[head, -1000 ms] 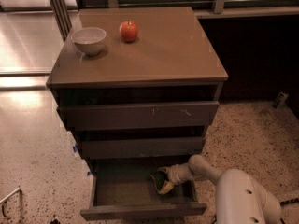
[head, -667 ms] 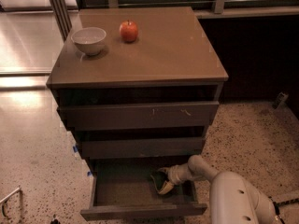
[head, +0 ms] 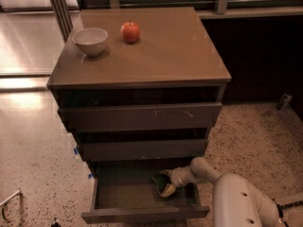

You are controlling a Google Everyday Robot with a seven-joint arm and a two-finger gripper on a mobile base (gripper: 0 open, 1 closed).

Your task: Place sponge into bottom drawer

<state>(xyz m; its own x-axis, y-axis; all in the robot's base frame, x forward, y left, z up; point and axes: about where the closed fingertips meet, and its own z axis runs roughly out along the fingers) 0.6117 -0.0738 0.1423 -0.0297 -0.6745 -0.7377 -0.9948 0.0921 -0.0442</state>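
The sponge (head: 168, 190) sits tilted at the tip of the gripper (head: 164, 184), its yellow foam edge showing under the dark top. The gripper is opening, low inside the bottom drawer (head: 142, 214), which is pulled out. The drawer's front lip lies just ahead of and below the gripper, and its right wall is close beside the wrist. To the gripper's left the drawer floor lies open, with wide room. Directly above the gripper is the lower edge of the middle drawer (head: 142, 150), near but apart. The top drawer (head: 142, 117) is higher still. Far above and to the left, on the cabinet top (head: 180, 56), stand a red apple (head: 130, 31) and a white bowl (head: 90, 40).
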